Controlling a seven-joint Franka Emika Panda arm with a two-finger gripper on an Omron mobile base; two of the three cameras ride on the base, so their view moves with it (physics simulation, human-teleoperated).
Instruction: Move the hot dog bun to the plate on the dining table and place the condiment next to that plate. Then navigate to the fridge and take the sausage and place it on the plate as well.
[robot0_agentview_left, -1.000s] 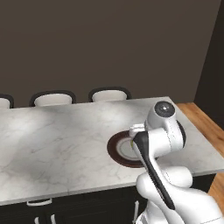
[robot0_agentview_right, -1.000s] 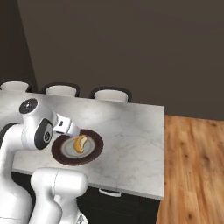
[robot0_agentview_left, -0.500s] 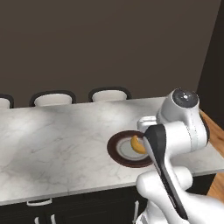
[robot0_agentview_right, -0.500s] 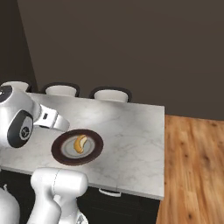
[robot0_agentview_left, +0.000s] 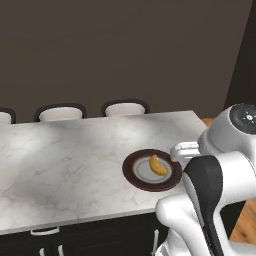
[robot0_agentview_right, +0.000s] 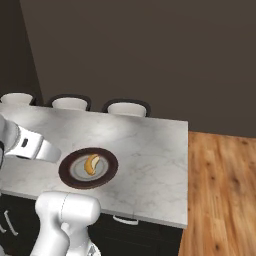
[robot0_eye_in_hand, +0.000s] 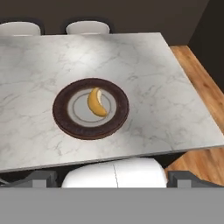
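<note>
So: bun (robot0_eye_in_hand: 98, 103) lies on the plate (robot0_eye_in_hand: 65, 119), in its pale centre, clear of the dark rim. Plate sits on the dining table (robot0_eye_in_hand: 144, 65), nearer the front edge than the back, a strip of bare marble between rim and edge. Marble stretches open on both sides of the plate and behind it. Three chairs (robot0_agentview_left: 124, 108) are tucked along the table's far edge. The table end on the plate's right drops to wood floor (robot0_agentview_right: 220, 190). My pincer is pulled back above and in front of the plate, jaws spread wide, nothing between them; fingertips barely visible at the frame bottom.
</note>
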